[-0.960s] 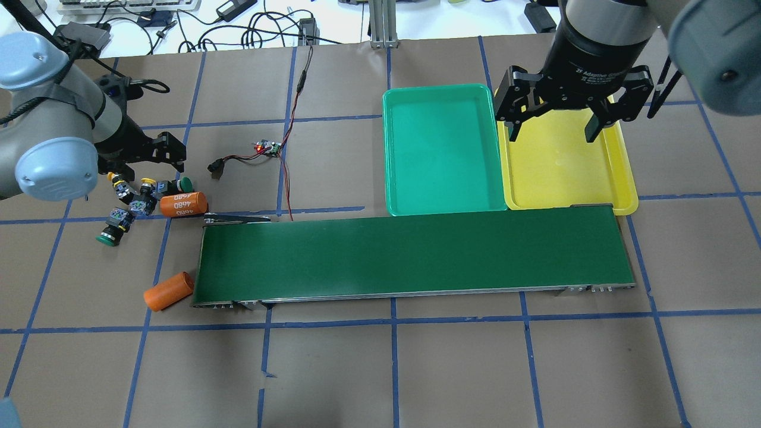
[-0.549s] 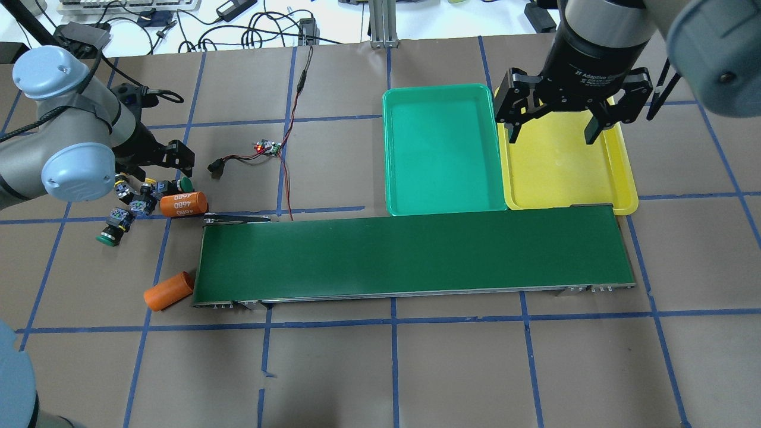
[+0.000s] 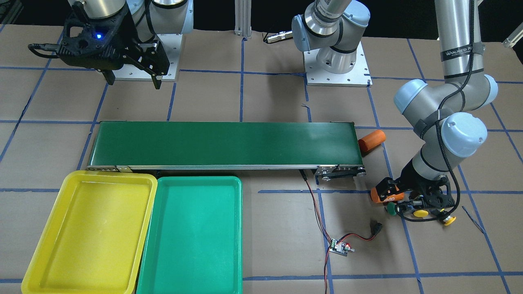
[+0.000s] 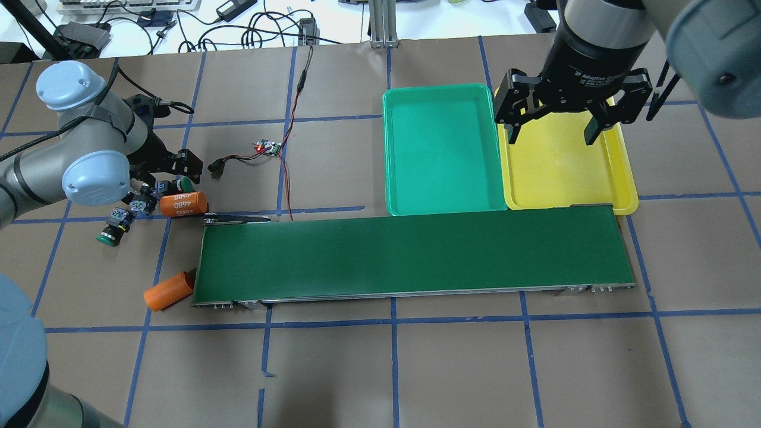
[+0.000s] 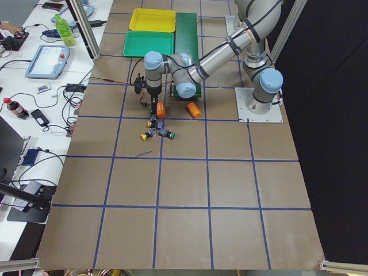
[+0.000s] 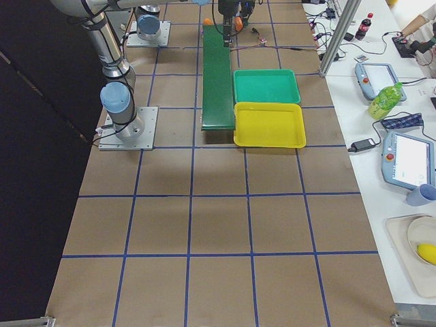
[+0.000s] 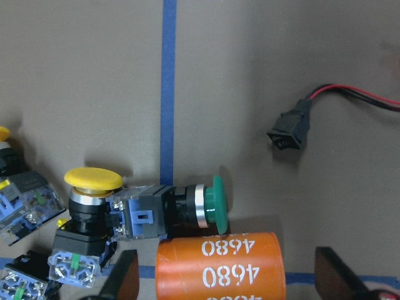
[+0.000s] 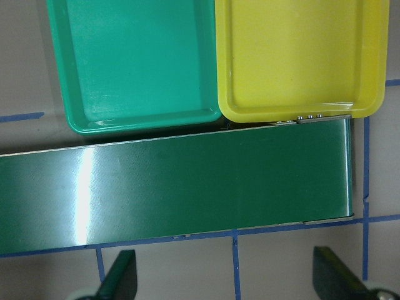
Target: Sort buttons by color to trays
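My left gripper (image 4: pixel 171 173) is open and empty, low over the button cluster. In the left wrist view its fingertips (image 7: pixel 122 281) stand either side of an orange cylinder marked 4680 (image 7: pixel 220 262). A green button (image 7: pixel 212 201) lies on its side just beyond the cylinder, with a yellow button (image 7: pixel 94 180) to its left. Another yellow cap (image 3: pixel 449 220) and a second green button (image 4: pixel 110 234) lie nearby. The green tray (image 4: pixel 440 148) and yellow tray (image 4: pixel 565 166) are empty. My right gripper (image 4: pixel 553 126) hangs open above the yellow tray.
The long dark-green conveyor belt (image 4: pixel 410 255) runs in front of the trays. A second orange cylinder (image 4: pixel 169 290) lies at its left end. A small circuit board (image 4: pixel 267 147) with red-black wires and a black switch (image 4: pixel 214 168) lies right of the buttons.
My left arm has come down, lowering its gripper over the green button and marked cylinder. The right gripper has barely moved. No button has moved.
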You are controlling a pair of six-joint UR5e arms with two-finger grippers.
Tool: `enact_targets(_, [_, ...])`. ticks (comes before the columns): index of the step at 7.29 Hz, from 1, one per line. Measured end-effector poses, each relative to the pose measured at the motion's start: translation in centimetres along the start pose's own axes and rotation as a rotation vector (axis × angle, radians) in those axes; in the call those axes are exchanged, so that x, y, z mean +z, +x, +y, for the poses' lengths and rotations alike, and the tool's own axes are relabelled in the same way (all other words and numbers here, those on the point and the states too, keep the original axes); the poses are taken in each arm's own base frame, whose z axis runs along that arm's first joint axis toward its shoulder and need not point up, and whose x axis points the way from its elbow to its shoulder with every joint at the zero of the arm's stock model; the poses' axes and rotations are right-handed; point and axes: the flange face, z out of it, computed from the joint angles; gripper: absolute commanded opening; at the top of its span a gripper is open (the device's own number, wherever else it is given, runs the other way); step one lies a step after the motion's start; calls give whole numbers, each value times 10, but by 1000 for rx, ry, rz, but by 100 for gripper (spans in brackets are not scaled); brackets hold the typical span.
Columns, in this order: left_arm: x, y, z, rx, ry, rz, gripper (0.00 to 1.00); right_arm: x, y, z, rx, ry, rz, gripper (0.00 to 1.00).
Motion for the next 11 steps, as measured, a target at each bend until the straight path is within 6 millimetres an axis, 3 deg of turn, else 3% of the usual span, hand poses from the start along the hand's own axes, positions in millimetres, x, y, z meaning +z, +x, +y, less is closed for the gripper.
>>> enact_targets(11, [29, -4, 3, -23, -52, 10, 100, 0, -1, 1, -1, -2, 0, 100])
